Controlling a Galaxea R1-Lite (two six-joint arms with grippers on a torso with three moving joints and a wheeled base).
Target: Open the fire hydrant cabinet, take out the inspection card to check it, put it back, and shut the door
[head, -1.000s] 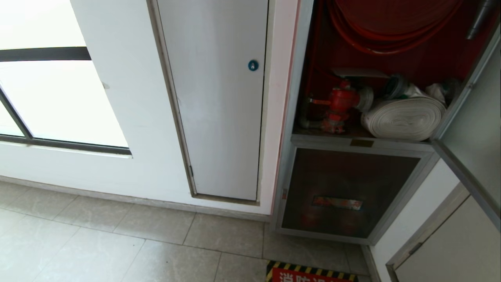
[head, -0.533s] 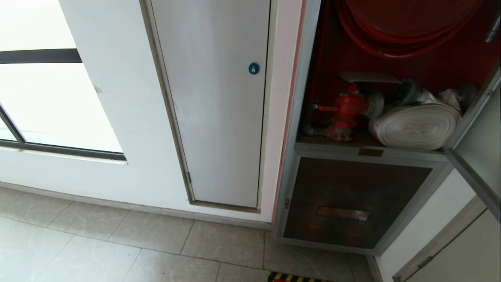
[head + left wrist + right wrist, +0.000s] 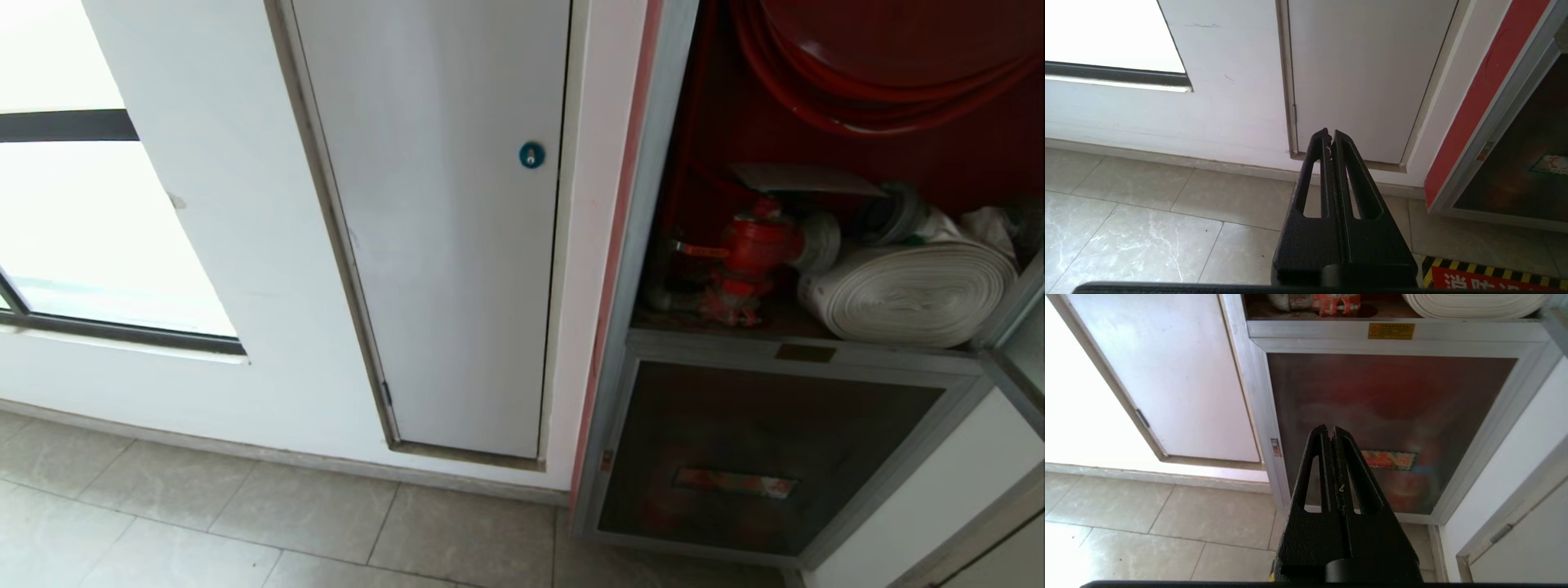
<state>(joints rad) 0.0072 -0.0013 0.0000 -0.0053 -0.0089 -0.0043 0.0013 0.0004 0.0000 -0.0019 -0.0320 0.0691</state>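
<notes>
With the cabinet point(image 3: 653, 245) open, the card point(image 3: 804, 178) lying flat above the red valve point(image 3: 755, 245) and both my grippers, left point(image 3: 1331, 136) and right point(image 3: 1330, 433), pressed together and low, I should raise the right, part it and pinch the card's near edge.

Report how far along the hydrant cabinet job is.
Done: the silver-framed red-lined fire hydrant cabinet stands open, its red valve and white rolled hose exposed. In hand: nothing; both end effectors, left and right, are shut and empty. Left: the thin pale grey inspection card lies above the valve; closing remains.
</notes>
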